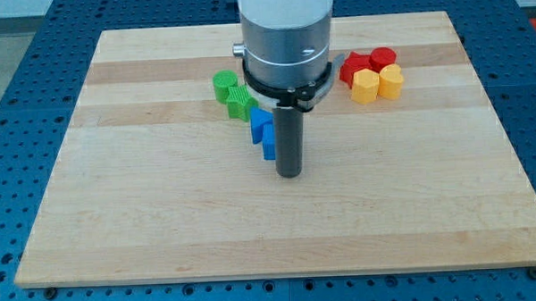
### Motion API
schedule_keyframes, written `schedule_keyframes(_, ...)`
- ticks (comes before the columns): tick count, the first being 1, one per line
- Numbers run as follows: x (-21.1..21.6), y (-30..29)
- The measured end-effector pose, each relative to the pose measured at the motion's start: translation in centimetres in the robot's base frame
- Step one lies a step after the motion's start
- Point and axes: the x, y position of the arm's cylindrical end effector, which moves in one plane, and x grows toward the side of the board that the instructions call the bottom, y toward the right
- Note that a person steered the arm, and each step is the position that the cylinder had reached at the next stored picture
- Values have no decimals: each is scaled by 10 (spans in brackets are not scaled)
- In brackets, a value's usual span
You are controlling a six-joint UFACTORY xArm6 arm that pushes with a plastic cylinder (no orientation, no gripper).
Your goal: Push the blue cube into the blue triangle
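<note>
Two blue blocks stand together just left of the rod: the upper one (260, 121) and the lower one (269, 143), touching each other. The rod hides their right sides, so I cannot tell which is the cube and which the triangle. My tip (289, 174) rests on the board just below and to the right of the lower blue block, close to it.
Two green blocks (233, 94) sit above and left of the blue pair. A cluster of two red blocks (365, 62) and two yellow blocks (377, 82) lies at the view's upper right. The wooden board (163, 217) lies on a blue perforated table.
</note>
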Motion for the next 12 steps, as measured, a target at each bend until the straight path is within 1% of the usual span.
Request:
schedule_keyframes(1, -2, 21)
schedule_keyframes(2, -3, 27)
schedule_keyframes(6, -3, 4)
schedule_keyframes(12, -17, 4)
